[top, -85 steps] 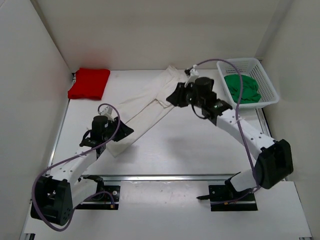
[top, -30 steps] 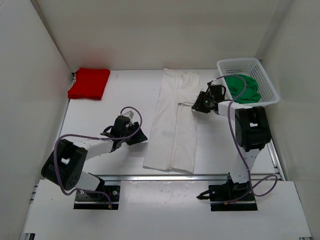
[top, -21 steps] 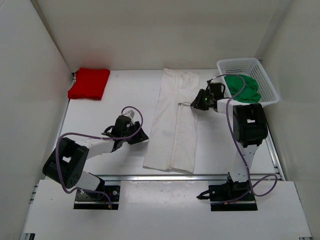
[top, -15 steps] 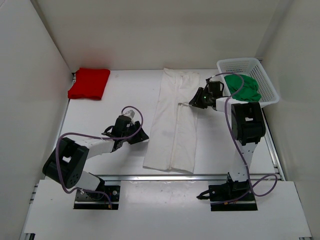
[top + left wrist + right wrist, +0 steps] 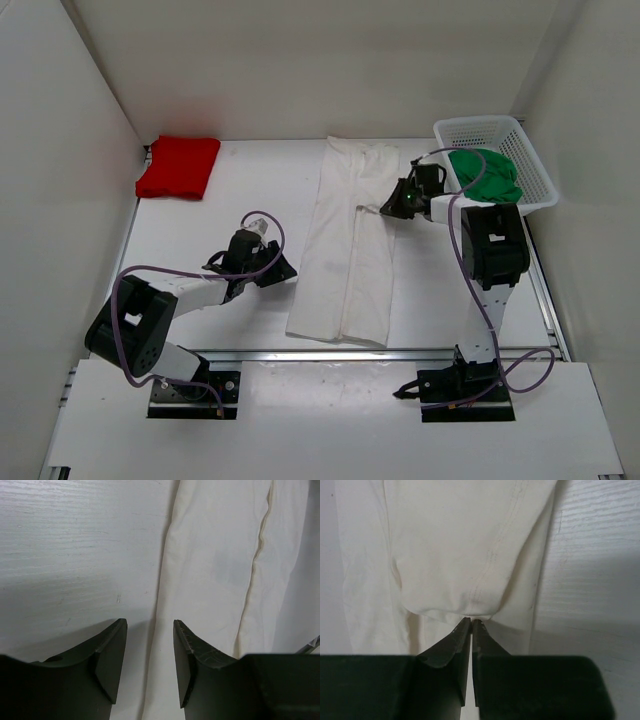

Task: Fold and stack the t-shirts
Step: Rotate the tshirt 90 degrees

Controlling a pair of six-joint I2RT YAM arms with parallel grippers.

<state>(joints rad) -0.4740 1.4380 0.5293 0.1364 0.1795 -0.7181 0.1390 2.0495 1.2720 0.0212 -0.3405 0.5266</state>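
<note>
The white t-shirt point(image 5: 350, 250) lies folded into a long strip down the middle of the table. My right gripper point(image 5: 382, 208) is at its right side, jaws shut, tips pinching the puckered edge of the folded-in sleeve point(image 5: 470, 607). In the right wrist view the gripper point(image 5: 471, 620) shows no gap between its fingers. My left gripper point(image 5: 288, 272) rests low at the strip's left edge; it stands open point(image 5: 150, 625) with that cloth edge point(image 5: 165, 580) running between its fingers. The red t-shirt point(image 5: 178, 166) lies folded at the far left. The green t-shirt point(image 5: 485, 176) sits bunched in the basket.
A white mesh basket point(image 5: 495, 123) stands at the far right corner. White walls close in the table on the left, back and right. A metal rail point(image 5: 340, 352) runs along the near edge.
My right gripper has edged left to the sleeve edge and closed on it. The left arm and the shirts have stayed put over the last second.
</note>
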